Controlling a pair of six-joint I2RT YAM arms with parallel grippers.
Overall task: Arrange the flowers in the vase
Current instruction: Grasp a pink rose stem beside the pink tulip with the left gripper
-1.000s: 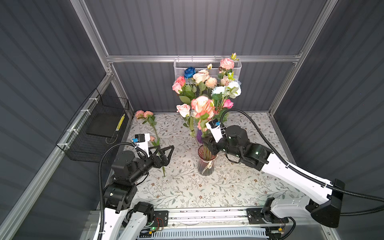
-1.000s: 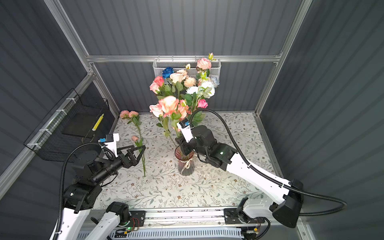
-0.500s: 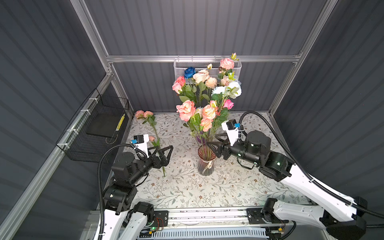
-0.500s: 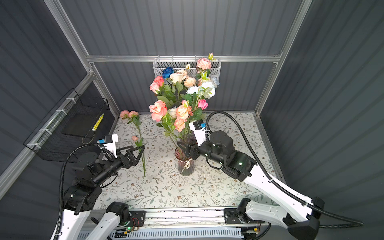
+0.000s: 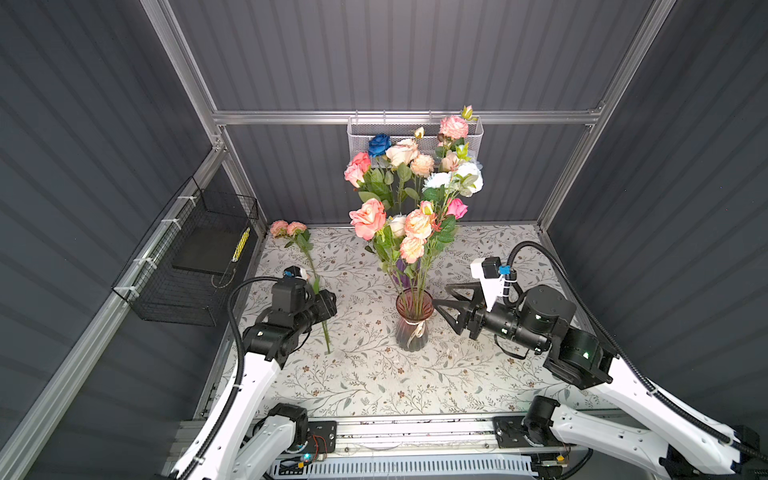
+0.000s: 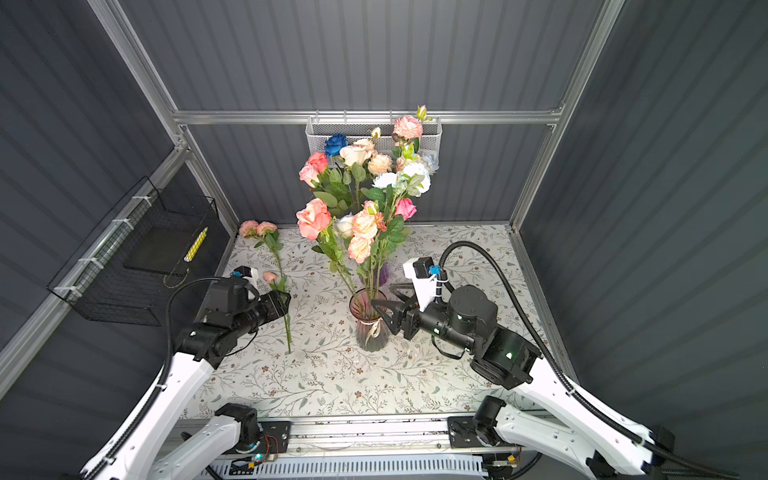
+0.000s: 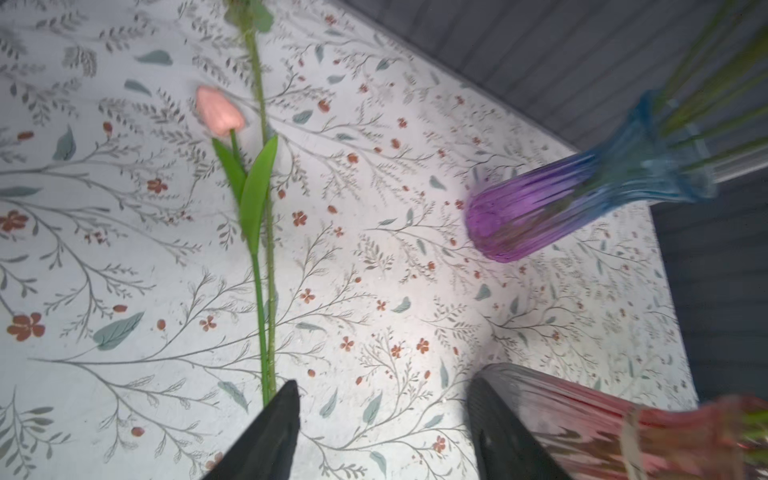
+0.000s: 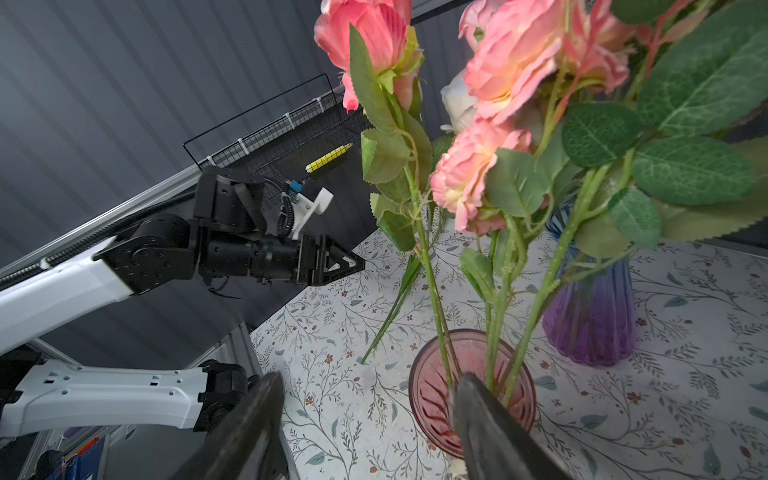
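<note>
Right claw [image 5: 444,304]: spread and empty. It has drawn back to just beside the pink vase [image 5: 411,324]; a second ago it was in among the stems, holding a spray.
Pink vase: the coral spray [image 5: 368,218] has been let go and now stands in it on its own among the cream and peach blooms. That is one more stem placed.
Left claw [image 5: 329,302]: it has dropped from its hover towards the loose spray [image 5: 303,241]. Its jaws are narrowing but still apart, not yet pinching the stem.
Loose spray: lies flat on the worktop [image 5: 374,374], left of the pink vase. It is likely the next to go in.
Purple vase [image 8: 590,316]: stands behind, already full and unchanged.
</note>
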